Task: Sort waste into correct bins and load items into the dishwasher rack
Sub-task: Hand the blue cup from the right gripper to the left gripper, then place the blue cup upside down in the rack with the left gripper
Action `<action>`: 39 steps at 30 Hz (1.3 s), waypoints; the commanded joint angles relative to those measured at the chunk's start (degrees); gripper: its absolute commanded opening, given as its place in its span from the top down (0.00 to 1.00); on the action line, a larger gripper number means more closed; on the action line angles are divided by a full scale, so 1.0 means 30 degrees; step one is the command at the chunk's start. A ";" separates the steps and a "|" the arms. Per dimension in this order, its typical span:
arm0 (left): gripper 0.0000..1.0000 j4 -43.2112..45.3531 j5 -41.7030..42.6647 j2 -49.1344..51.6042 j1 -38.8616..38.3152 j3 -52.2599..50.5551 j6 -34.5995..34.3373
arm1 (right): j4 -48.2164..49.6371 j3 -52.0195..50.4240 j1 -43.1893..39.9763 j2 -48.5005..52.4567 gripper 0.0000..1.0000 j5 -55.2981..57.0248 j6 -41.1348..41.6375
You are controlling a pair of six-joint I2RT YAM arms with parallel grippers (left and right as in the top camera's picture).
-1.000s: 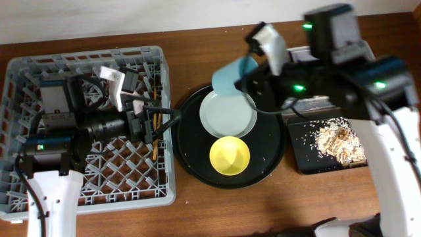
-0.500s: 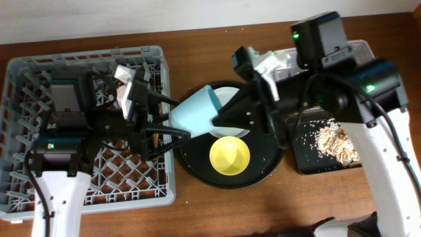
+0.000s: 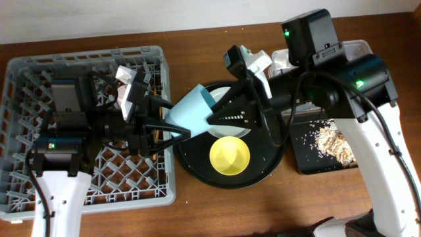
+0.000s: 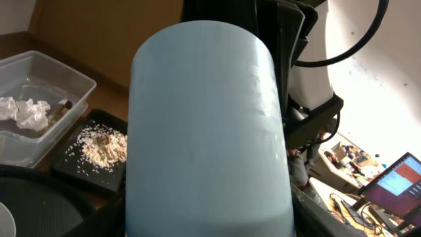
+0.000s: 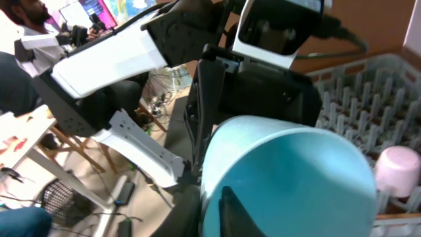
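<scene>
1. The small blue cup (image 3: 191, 108) hangs tipped on its side above the left edge of the big round black tray (image 3: 197, 168), just beside the large square grey plastic dishwasher rack (image 3: 39, 66). Its mouth points right and its base points left.
2. The right gripper (image 3: 220, 117) is starting to let go of the cup's rim. The right wrist view shows one dark finger (image 5: 229, 209) inside the mouth, close to the wall.
3. The left gripper (image 3: 181, 121) is about half open, with its two fingers (image 3: 158, 104) straddling the cup's base end, one on each side. Whether they touch the cup cannot be told.
4. In the left wrist view the cup's closed base and side fill the middle of the picture.
5. Only the left wrist view looks into the clear rectangular plastic tub (image 4: 66, 82). It holds crumpled white tissue (image 4: 25, 112) and a small brown piece.
6. Beside the tub, the flat black rectangular tray (image 4: 66, 168) carries beige crumbly food scraps (image 4: 102, 143).
7. Only the right wrist view shows the small pink cup (image 5: 398, 172) standing mouth-down among the rack's pegs.
8. Only the overhead view shows the yellow bowl (image 3: 229, 156) on the round tray. The pale grey round plate (image 3: 227, 131) lies just behind the bowl, partly hidden under the right arm.
</scene>
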 commanded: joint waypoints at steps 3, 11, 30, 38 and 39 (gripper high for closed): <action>0.51 0.0066 0.0867 -0.0255 -0.0080 0.0080 0.0248 | 0.2004 -0.0029 -0.0517 -0.0007 0.77 0.0080 0.2120; 0.62 0.0058 0.0794 -0.0255 -0.0080 0.0080 0.0240 | 0.2084 -0.0073 -0.1807 -0.0036 0.73 0.0073 0.2127; 0.62 0.0583 -0.0648 -0.0255 -0.0080 0.0080 0.0226 | -0.4262 -0.0721 0.0379 0.0138 0.96 0.4211 0.1829; 0.62 0.0998 -0.0648 -0.0255 -0.0029 0.0080 -0.0015 | -0.4517 -0.0721 0.1625 0.0138 0.96 0.4357 0.1756; 0.62 0.0991 -0.0641 -0.0255 0.0240 0.0080 -0.0153 | -0.4532 -0.0721 0.1734 0.0138 0.96 0.4736 0.1770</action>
